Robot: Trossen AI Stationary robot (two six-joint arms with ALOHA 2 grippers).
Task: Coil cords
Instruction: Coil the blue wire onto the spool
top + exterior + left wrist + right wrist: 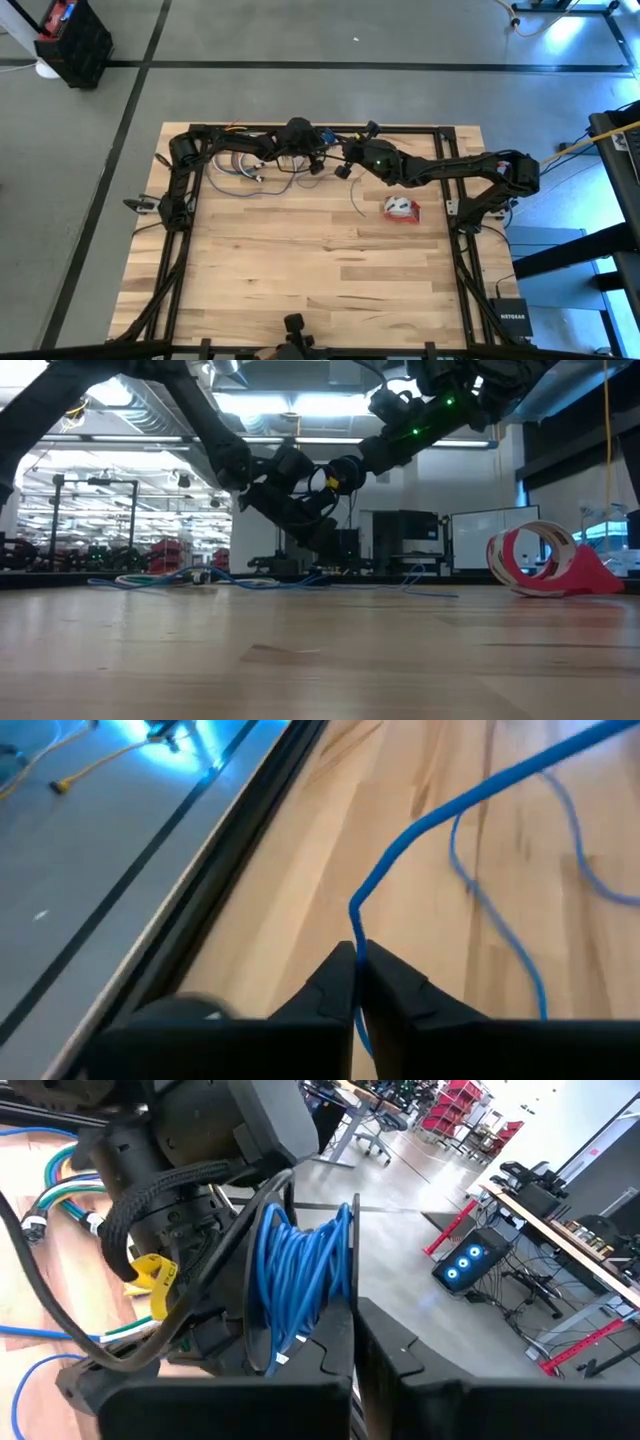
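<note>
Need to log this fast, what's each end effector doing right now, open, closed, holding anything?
Left end effector: closed on the thin blue cord.
Right end effector: closed, pinching the black rim of the blue cord's spool.

A pale wooden table (pixel 300 270) with a black frame stood on a grey floor crossed by dark lines (pixel 130 100). A black crate (pixel 75 40) sat on the floor well beyond the table's far left corner. A small black Netgear box (pixel 512 315) lay beside its near right corner. Red shelving (pixel 455 1100) showed in the room behind.
</note>
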